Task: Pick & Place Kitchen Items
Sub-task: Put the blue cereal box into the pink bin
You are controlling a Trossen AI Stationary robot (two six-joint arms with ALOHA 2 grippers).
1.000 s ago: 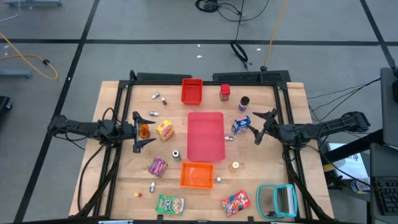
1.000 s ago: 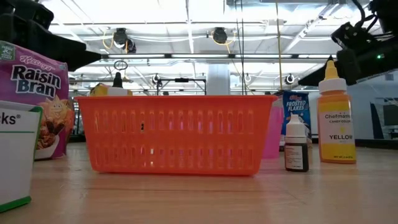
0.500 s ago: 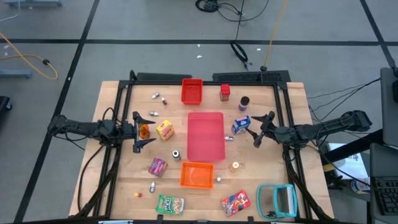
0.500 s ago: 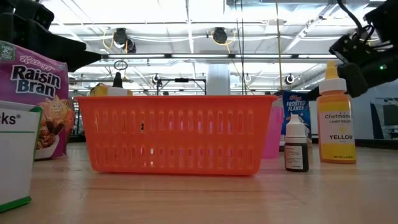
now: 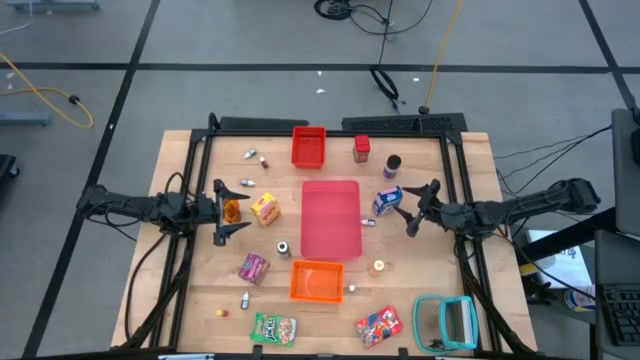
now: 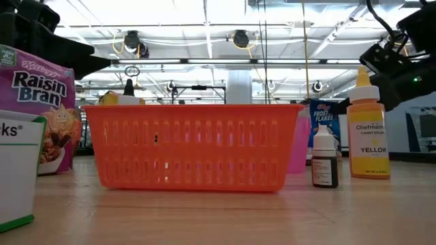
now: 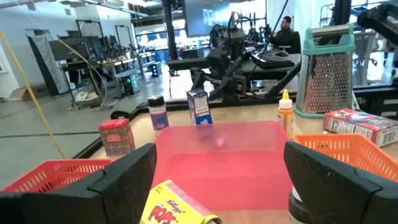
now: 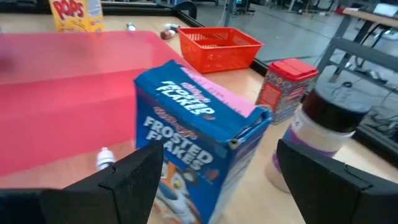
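The kitchen items lie scattered over the wooden table. My right gripper stands open at the right, level above the table. Its fingers point at the blue Frosted Flakes carton, which stands upright on its base just ahead of them, apart from both. A red jar and a dark jar stand behind the carton. My left gripper hangs open at the left, with the yellow carton in front of it. The pink-purple carton lies nearer the front edge.
A pink-red bin stands mid-table, between a red bin at the far side and an orange bin at the near side. A green packet, a red packet and a teal-framed grater lie along the front. A yellow bottle stands right of the orange bin.
My right gripper has sunk a little and crept toward the blue carton, staying open. My left arm has kept still.
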